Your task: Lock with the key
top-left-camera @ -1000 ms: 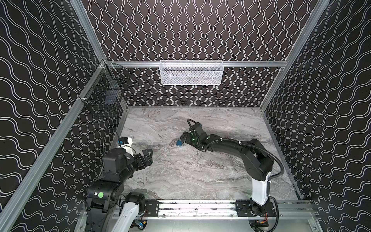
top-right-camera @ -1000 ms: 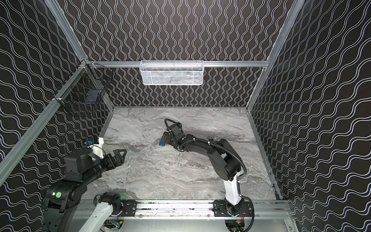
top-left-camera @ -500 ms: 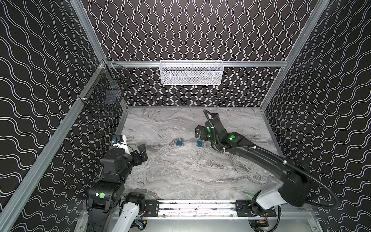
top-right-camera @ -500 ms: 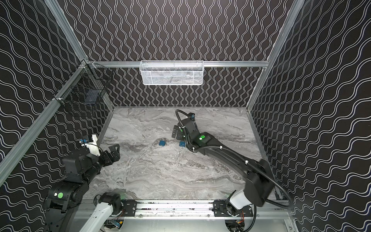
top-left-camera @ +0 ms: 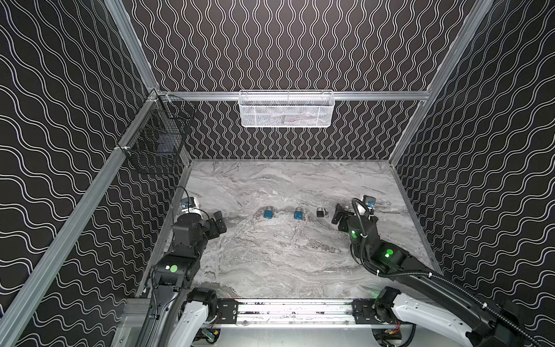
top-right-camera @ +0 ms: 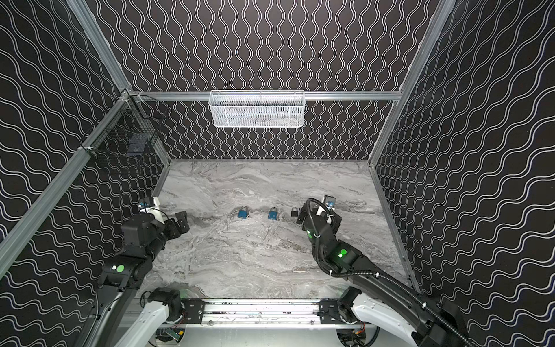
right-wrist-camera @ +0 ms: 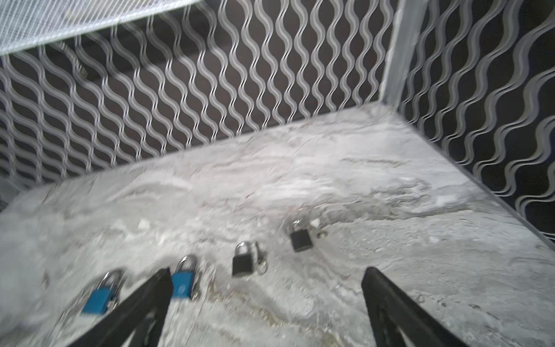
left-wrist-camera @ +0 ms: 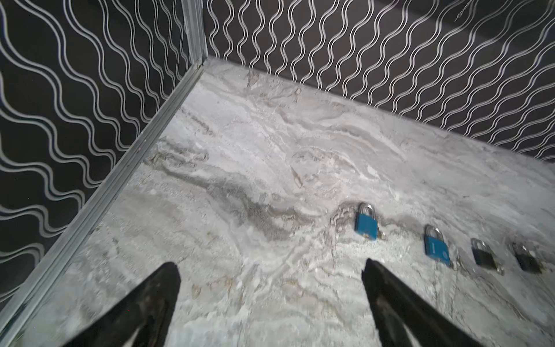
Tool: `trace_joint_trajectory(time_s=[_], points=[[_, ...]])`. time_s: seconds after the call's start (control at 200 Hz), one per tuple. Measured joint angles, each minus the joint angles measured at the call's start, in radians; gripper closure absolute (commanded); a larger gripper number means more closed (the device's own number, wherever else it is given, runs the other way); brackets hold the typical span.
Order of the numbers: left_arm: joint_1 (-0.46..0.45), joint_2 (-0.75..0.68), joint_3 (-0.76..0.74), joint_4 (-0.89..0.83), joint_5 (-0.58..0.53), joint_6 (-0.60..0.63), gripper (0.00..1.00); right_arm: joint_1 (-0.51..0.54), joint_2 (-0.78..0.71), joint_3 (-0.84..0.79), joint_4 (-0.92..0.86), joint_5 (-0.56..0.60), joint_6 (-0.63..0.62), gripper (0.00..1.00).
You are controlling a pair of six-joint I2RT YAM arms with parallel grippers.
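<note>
Two blue padlocks point(top-left-camera: 268, 212) point(top-left-camera: 298, 214) and a black padlock point(top-left-camera: 320, 212) lie in a row mid-table in both top views. The right wrist view shows a second black padlock point(right-wrist-camera: 301, 240) further along, and small keys on rings beside the black ones point(right-wrist-camera: 262, 266) point(right-wrist-camera: 322, 232). My right gripper point(top-left-camera: 354, 214) hovers open at the right end of the row, holding nothing. My left gripper point(top-left-camera: 220, 223) is open and empty by the left wall, well short of the nearest blue padlock point(left-wrist-camera: 366, 223).
A white mesh basket point(top-left-camera: 286, 109) hangs on the back wall. A black wire basket point(top-left-camera: 156, 144) hangs on the left wall. Patterned walls enclose the marble table point(top-left-camera: 270, 264) on three sides.
My right arm swung from the blue padlocks at the centre over to the right end of the row. My left gripper moved a little toward the back wall. Both stayed open.
</note>
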Motion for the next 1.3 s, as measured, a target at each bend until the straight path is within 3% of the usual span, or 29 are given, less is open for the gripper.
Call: trace_joint_trajectory(time_s=[0.22, 0.355, 0.495, 0.836, 1.136, 1.301], points=[[0.000, -0.016, -0.127, 0.205, -0.033, 0.041, 0.01, -0.014, 0.033, -0.072, 0.126, 0.156, -0.090, 0.00], [0.000, -0.035, -0.246, 0.348, -0.068, 0.051, 0.01, -0.024, 0.063, -0.216, 0.314, 0.177, -0.248, 0.00], [0.000, 0.021, -0.365, 0.533, -0.092, 0.098, 0.01, -0.103, 0.041, -0.315, 0.470, 0.061, -0.378, 0.00], [0.000, 0.212, -0.529, 0.974, -0.136, 0.251, 0.01, -0.380, 0.099, -0.399, 0.667, -0.182, -0.452, 0.00], [0.000, 0.613, -0.529, 1.389, -0.089, 0.373, 0.01, -0.594, 0.169, -0.446, 0.824, -0.342, -0.454, 0.00], [0.012, 0.789, -0.488, 1.588, -0.066, 0.407, 0.01, -0.682, 0.294, -0.494, 1.001, -0.431, -0.420, 0.00]])
